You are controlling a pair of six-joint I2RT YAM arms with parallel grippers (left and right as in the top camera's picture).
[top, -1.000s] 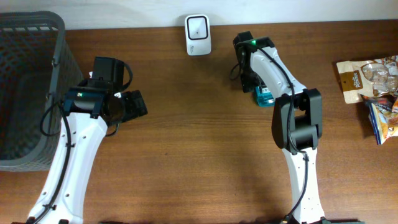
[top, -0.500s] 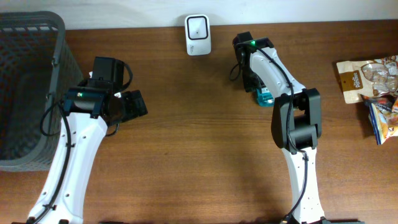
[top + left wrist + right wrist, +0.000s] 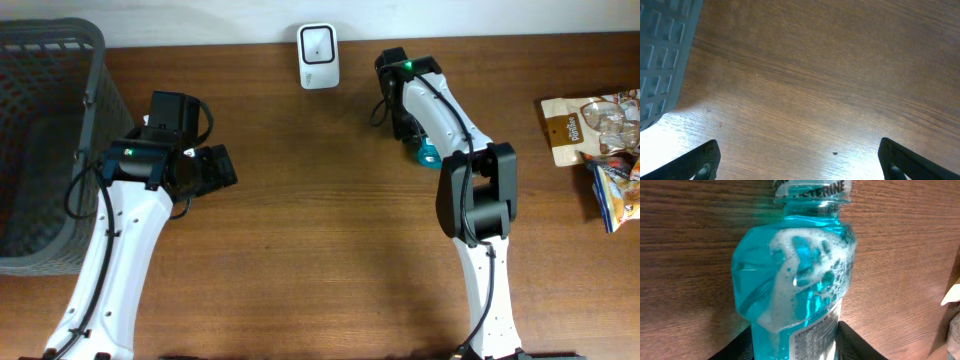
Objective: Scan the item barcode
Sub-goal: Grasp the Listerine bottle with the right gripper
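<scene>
**Right claw (image 3: 796, 346) grasping the mouthwash bottle (image 3: 790, 280)**

Bottle sits right between the pads (image 3: 856, 342), which look pressed on, though our view's tight. We'd lift gently and turn its label (image 3: 812, 341) toward the white scanner (image 3: 318, 43) off to the claw's left.

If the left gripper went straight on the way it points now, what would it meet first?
Probably bare wooden table: the open left gripper faces it with nothing between; the grey basket sits off to one side. Depth is unclear.
</scene>
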